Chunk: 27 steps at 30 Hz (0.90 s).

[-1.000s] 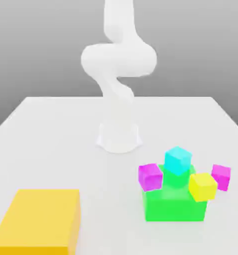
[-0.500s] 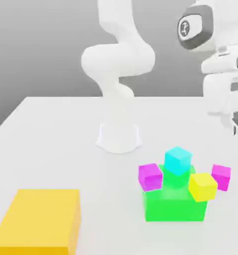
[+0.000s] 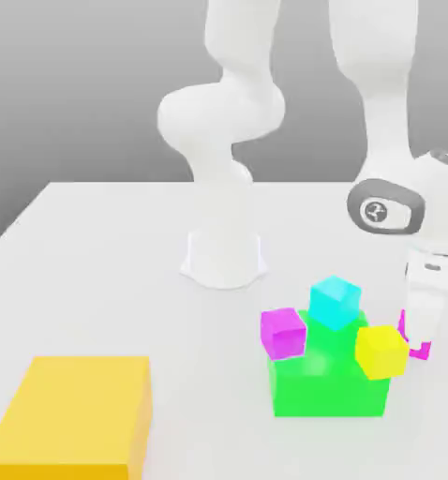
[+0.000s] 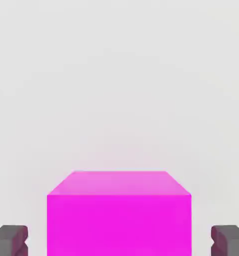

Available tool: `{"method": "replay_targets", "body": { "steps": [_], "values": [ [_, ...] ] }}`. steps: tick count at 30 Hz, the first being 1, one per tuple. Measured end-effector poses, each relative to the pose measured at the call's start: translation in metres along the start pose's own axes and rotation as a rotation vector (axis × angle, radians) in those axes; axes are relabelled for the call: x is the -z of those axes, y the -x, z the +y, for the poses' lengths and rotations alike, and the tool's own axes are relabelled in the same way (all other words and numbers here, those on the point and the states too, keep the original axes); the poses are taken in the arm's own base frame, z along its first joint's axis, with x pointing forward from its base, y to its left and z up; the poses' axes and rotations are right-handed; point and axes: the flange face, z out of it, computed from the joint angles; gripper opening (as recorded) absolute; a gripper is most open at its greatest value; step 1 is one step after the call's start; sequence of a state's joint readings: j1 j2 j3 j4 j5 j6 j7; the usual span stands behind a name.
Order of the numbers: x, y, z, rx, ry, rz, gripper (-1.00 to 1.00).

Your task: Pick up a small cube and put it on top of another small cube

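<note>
White tabletop (image 3: 97,253) under a grey backdrop carries all items.

Gripper (image 4: 119,242): in the hand view, the dark fingertips (image 4: 9,240) stand on either side of a pink cube (image 4: 119,212), with a thin gap visible between each pad and the cube's side faces. The jaws are partly open, slightly wider than the cube; contact is not visible. In the exterior view the gripper (image 3: 421,330) points down at the pink cube (image 3: 421,349), which rests on the table at the exterior view's right, just beside the yellow cube (image 3: 381,351).

Cube position: directly between the fingers, on the table, below the hand.

Orientation: the cube sits flat, top face up, one side face square to the hand camera. All edges look equal, so no long axis can be told.

A second pink cube (image 3: 283,332) rests on the green block (image 3: 329,382) on the exterior view's left; a cyan cube (image 3: 336,302) sits on the block.
</note>
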State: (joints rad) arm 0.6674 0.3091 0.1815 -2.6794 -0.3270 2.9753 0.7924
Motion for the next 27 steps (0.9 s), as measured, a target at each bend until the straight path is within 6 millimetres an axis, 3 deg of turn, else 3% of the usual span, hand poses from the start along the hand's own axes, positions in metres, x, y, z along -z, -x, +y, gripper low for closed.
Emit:
{"method": "replay_targets", "body": {
  "steps": [5,11,12,17,21,23,25,26,27],
  "values": [
    [0.000,0.000,0.000,0.000,0.001,0.001,-1.00],
    [0.054,0.000,0.000,-0.001,0.002,0.001,-1.00],
    [0.065,-0.007,0.008,-0.011,0.007,0.003,-1.00],
    [0.128,-0.063,0.082,-0.117,0.020,0.005,-1.00],
    [0.179,-0.084,0.136,-0.165,0.005,0.000,-1.00],
    [0.167,-0.088,0.145,-0.173,0.001,-0.001,-1.00],
    [0.142,-0.088,0.148,-0.177,0.001,-0.001,-1.00],
    [0.133,-0.088,0.149,-0.177,0.001,-0.001,1.00],
    [0.133,-0.088,0.149,-0.177,0.001,-0.001,1.00]
  ]
}}
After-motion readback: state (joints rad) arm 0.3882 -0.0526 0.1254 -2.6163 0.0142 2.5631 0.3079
